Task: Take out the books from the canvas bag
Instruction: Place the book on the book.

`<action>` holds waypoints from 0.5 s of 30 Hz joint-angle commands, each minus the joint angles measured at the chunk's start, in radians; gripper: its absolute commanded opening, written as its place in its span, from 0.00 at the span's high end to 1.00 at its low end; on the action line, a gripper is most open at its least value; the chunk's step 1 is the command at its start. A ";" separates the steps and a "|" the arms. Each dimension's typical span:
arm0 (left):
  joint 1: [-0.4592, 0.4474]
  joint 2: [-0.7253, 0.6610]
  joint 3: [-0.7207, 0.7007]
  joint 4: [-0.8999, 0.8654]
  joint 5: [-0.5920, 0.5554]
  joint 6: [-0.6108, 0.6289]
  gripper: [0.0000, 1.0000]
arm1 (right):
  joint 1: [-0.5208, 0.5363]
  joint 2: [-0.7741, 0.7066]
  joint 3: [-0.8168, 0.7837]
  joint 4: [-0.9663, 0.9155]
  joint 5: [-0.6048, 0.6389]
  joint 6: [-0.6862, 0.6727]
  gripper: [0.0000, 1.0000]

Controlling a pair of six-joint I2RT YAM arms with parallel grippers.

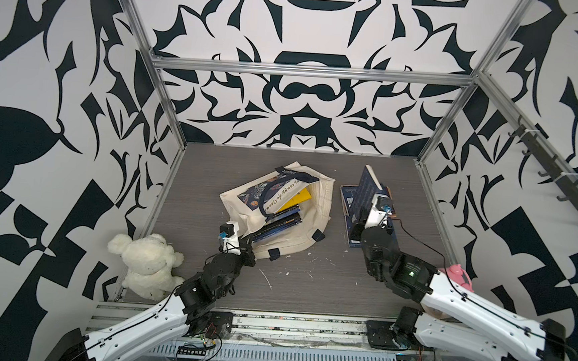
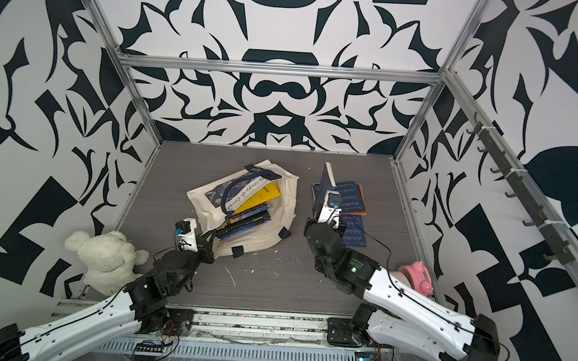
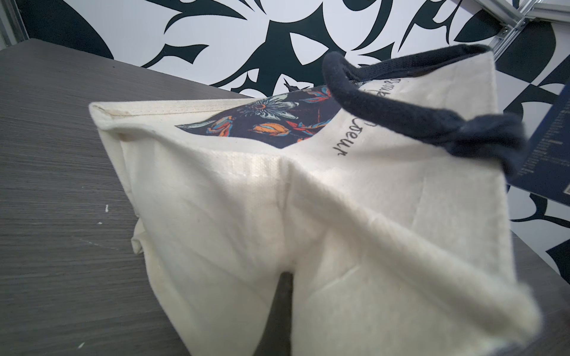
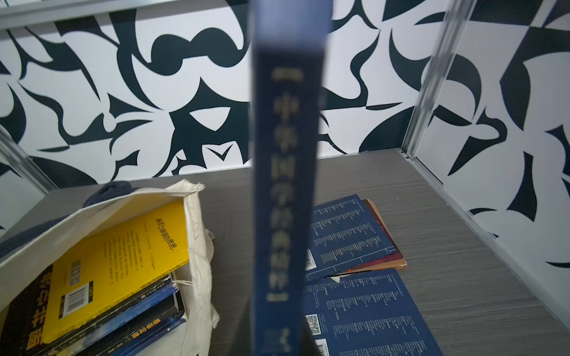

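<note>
Left tool: one bag; right tool: one book.

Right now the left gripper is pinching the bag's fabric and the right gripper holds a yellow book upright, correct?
Not quite. The right gripper holds a dark blue book, not a yellow one, as the right wrist view shows. The yellow book lies inside the canvas bag. The rest stands: the left gripper pinches the bag's fabric, and the held book is upright.

The canvas bag lies open, yellow book atop dark books inside; beside it lie blue books, an upright book above.
</note>
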 commanded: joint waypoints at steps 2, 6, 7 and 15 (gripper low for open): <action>-0.003 0.009 0.033 0.047 0.007 -0.002 1.00 | -0.057 -0.107 -0.072 0.070 -0.086 0.088 1.00; -0.004 0.023 0.038 0.048 0.012 -0.002 1.00 | -0.124 -0.148 -0.141 0.072 -0.145 0.190 1.00; -0.004 0.025 0.039 0.048 0.014 -0.003 1.00 | -0.142 -0.152 -0.152 0.062 -0.153 0.227 1.00; -0.003 0.020 0.039 0.043 0.021 -0.005 1.00 | -0.249 -0.217 -0.309 0.151 -0.120 0.506 1.00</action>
